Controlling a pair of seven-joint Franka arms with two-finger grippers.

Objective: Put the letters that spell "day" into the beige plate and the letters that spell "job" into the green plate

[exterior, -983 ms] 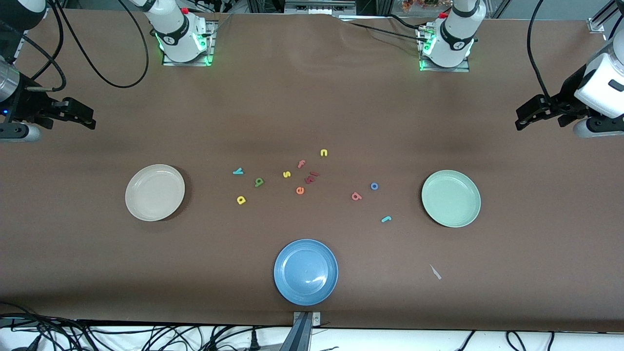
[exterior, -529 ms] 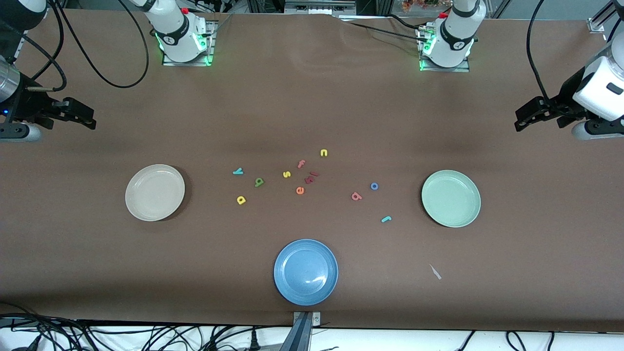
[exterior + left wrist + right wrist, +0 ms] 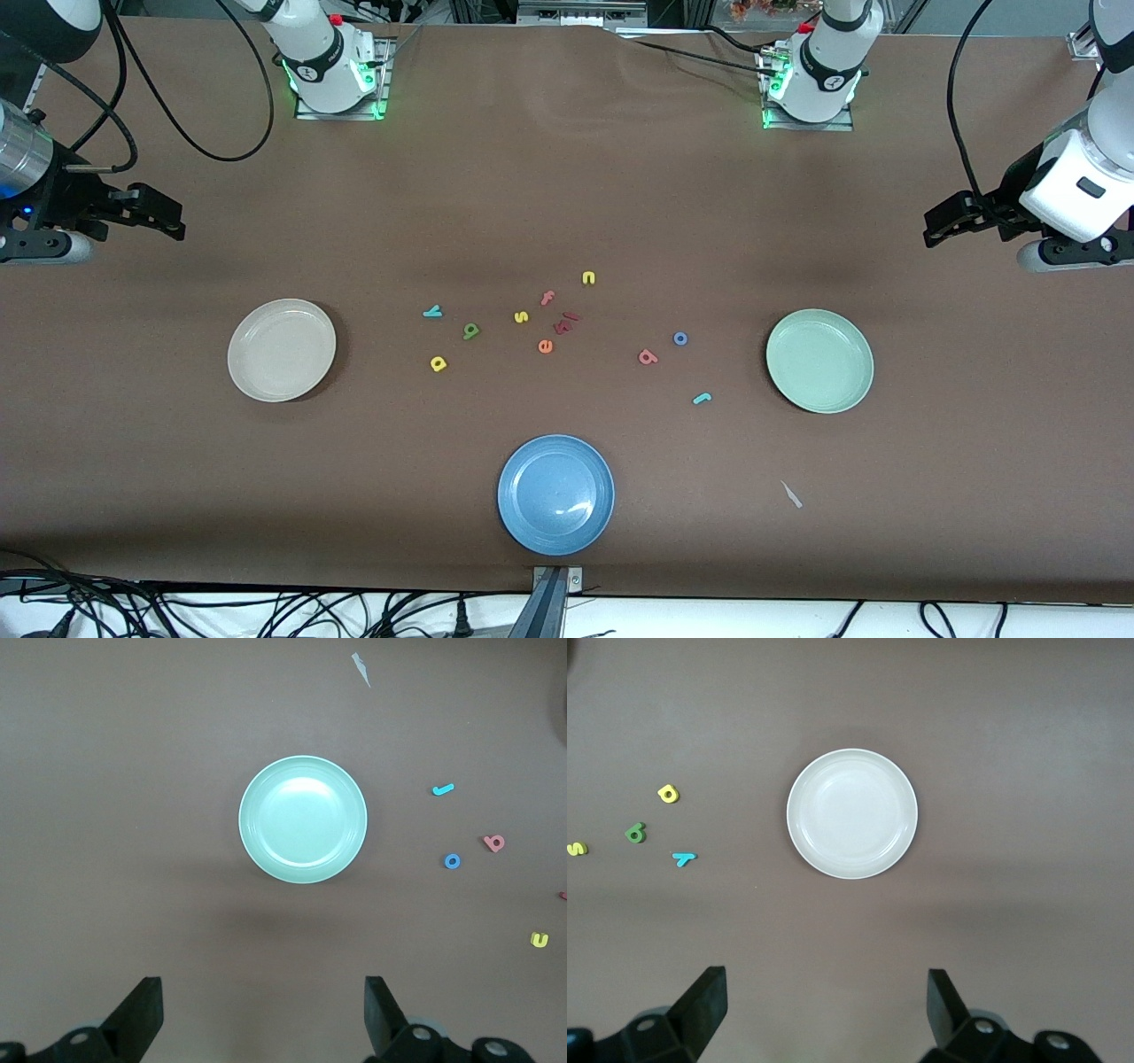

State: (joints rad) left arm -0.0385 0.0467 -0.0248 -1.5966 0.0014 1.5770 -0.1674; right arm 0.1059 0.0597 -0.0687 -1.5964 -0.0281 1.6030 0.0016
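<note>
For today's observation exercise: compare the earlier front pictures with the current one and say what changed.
Both arms shifted slightly: the right gripper and the left gripper each edged toward the table's middle, fingers open, holding nothing. The letters, the beige plate, the green plate and the blue plate stayed put.

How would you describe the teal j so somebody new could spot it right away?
Start at the green plate toward the left arm's end of the table. Beside it, toward the table's middle, lies the teal j, a small hook. It lies nearer the front camera than the blue o and salmon b.
</note>
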